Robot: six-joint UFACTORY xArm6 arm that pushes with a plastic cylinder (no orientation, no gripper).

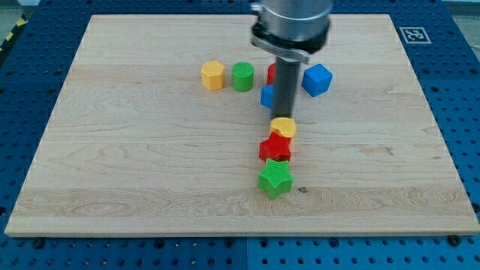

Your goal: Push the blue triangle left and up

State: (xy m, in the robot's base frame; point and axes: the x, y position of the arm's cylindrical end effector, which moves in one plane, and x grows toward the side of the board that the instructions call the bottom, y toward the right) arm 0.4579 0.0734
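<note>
The blue triangle [266, 96] lies near the board's middle top, mostly hidden behind my dark rod; only its left edge shows. My tip [285, 115] is just to the right of it and just above a yellow block [283, 127]. A red block [271, 73] sits behind the rod, above the blue triangle, partly hidden. A blue cube [316, 79] lies to the rod's right.
A yellow hexagonal block [213, 76] and a green cylinder [242, 76] sit side by side to the left. Below the yellow block are a red star [275, 148] and a green star [275, 178]. The wooden board [135, 165] rests on a blue pegboard table.
</note>
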